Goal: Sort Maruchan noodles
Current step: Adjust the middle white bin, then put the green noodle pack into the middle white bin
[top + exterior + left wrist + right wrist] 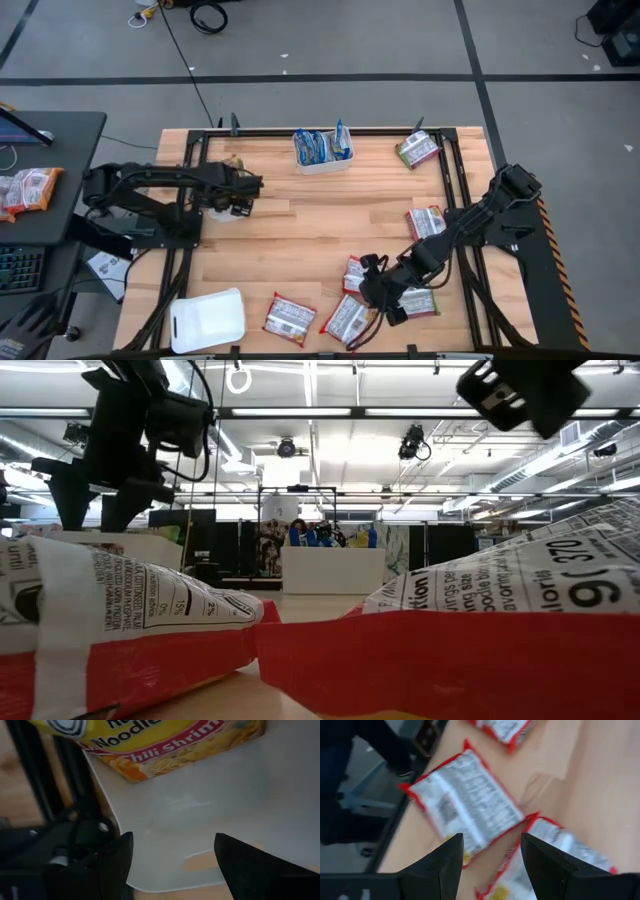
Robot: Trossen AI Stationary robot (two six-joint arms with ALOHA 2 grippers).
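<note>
Two red packets (130, 630) lie closest, at the table's six o'clock edge. Just beyond, the right gripper (375, 292) hovers among them, fingers apart, empty. The packets lie flat, mostly with bare table between them. At ten o'clock, the left gripper (240, 203) gapes over a tray (240, 795).

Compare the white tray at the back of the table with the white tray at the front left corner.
The back tray holds blue-white noodle packets standing on edge; the front tray shows only its white surface. The back tray sits mid-table along the far edge; the front tray lies at the near left corner, looking wider. Both are white and rectangular.
</note>
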